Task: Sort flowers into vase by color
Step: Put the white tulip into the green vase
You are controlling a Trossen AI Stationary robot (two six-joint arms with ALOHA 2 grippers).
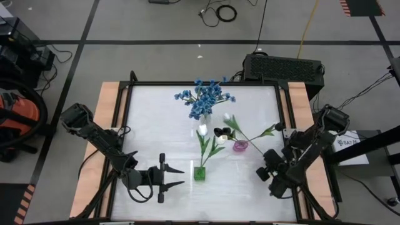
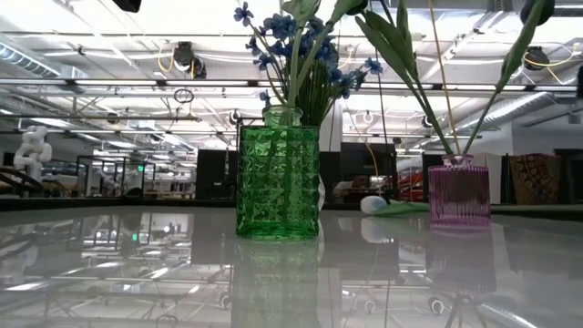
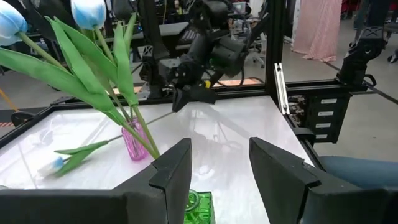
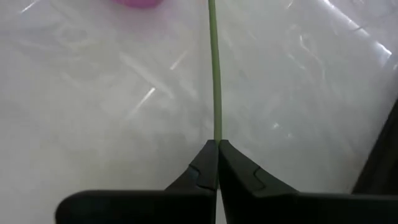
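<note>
The left tool (image 1: 178,176) waits high at the near left of the surface (image 1: 156,125), its fingers spread wide and holding nothing, pointed toward the green vase (image 1: 199,173) just beside it. That vase already carries green-leaved stems with a white bud (image 1: 203,130) leaning away over the middle. Behind it, toward the far edge, sits the blue bunch (image 1: 205,99); in the low view its stems seem to rise behind the green vase, though which vessel holds them cannot be made out. Right of center, the pink vase (image 1: 240,146) stands with a dark bud (image 1: 221,132) near its mouth. A long stem (image 4: 214,68) runs from there out to the right tool (image 1: 267,164), which is pinched tight on the stem's bare end near the right rail. By this showing the sorting looks well along, with this one stem the piece in hand and not yet settled. Open room lies wide on the left half and along the near edge; the right tool works close to the frame rail, with the pink vase and leaning stems crowding its path inward.
</note>
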